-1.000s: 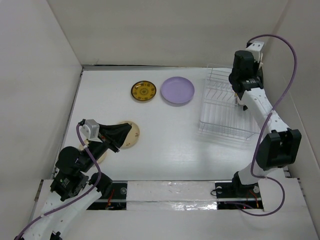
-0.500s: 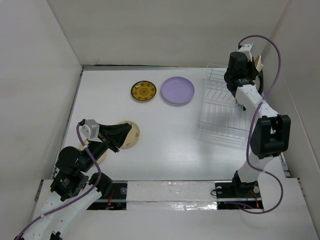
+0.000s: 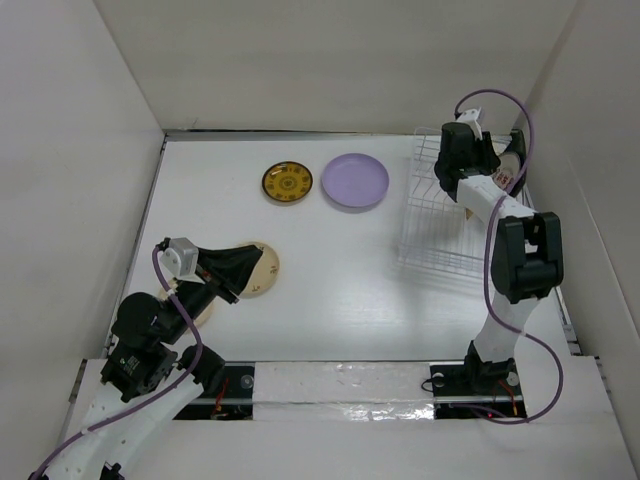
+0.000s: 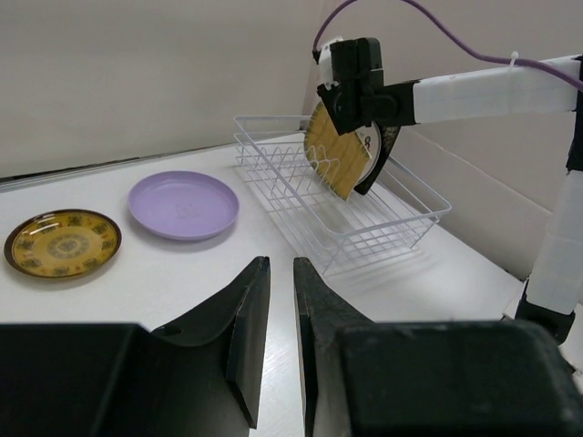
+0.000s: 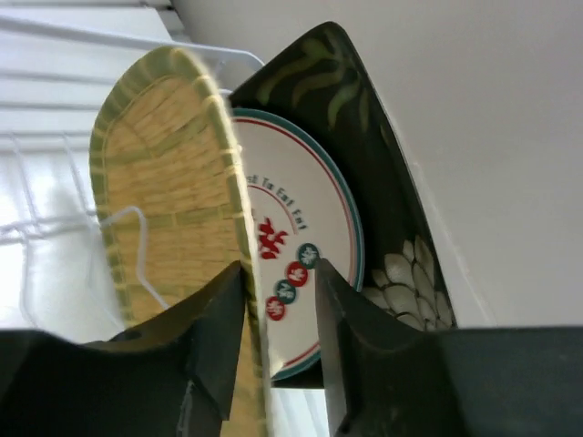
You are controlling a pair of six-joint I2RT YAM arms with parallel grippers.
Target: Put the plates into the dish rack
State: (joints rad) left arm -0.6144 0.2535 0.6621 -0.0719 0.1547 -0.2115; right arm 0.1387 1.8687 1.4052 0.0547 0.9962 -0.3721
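**Yellow plate brought to the far end of the rack**

Within the last second the right arm is lowered at the upper-right end of the dish rack (image 3: 445, 240) in the top view. The forearm is now folded over the wires. The yellow ribbed plate (image 4: 332, 160) is between the opening jaws of the right claw (image 5: 278, 266). It is on edge and tilted over the far rows, just in front of the white plate with red characters (image 5: 296, 228) and a dark leaf-patterned plate (image 5: 383, 173). Both of these are stood at that end. Whether the yellow plate's lower edge is already seated between tines cannot be told. The step is judged to be the slotting of a third plate, with the release now under way.

The left arm is unchanged over the same interval. The left claw (image 4: 281, 266) is pressed almost together, with only a slit between the jaws and nothing in it. It is hung at the lower left of the top view over the speckled cream plate (image 3: 265, 272). A plain cream plate (image 3: 205, 308) is half hidden under that arm. The lavender plate (image 3: 355, 181) and the brown-and-yellow plate (image 3: 287, 182) are laid flat, near each other but not touching, at the upper centre of the desk (image 3: 340, 320), well apart from the rack.

Four plates are thus left to be loaded. The slot is crowded by the white plate close behind, so a knock against it is to be guarded against. The two cream plates are shadowed by the left arm itself.
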